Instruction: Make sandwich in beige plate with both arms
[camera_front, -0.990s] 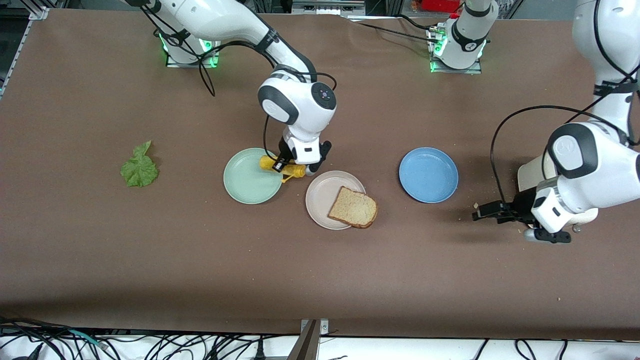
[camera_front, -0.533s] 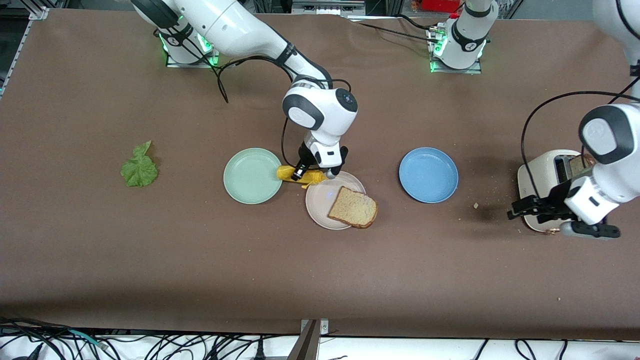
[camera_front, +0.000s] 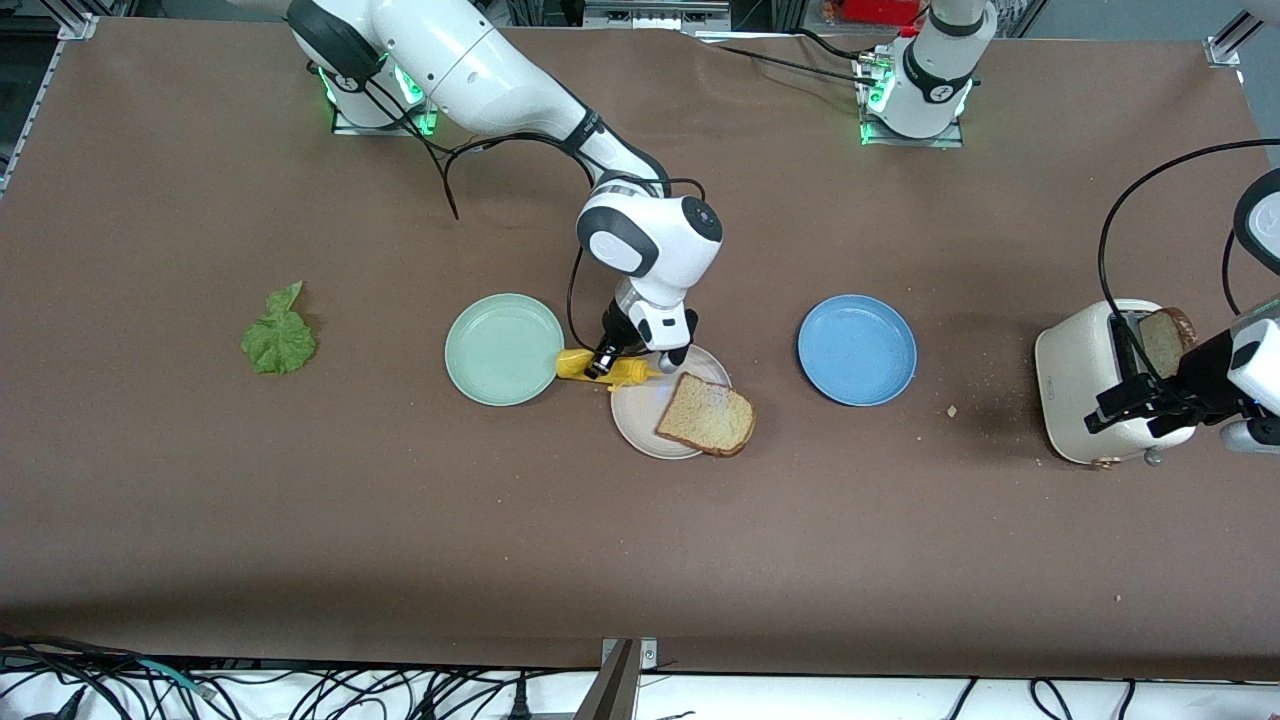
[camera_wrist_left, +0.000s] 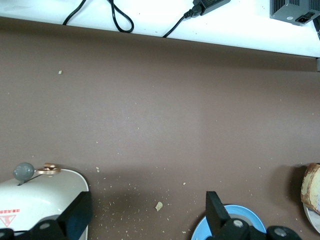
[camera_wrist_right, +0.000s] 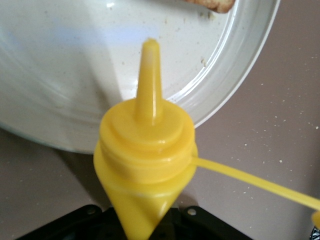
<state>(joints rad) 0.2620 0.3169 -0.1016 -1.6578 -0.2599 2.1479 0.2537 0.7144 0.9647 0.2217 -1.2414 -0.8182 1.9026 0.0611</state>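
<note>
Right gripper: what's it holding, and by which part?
The right gripper holds the yellow squeeze bottle by its body, nozzle over the beige plate.

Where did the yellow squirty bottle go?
In the front view, the right pincer holds the yellow bottle between the mint-green plate and the beige plate, its nozzle over the beige plate's rim.

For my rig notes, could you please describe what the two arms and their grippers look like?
Both are glossy white with black joint bands and looping black cables. The right gripper and left gripper are black with two fingers. Green lights glow at both bases.
</note>
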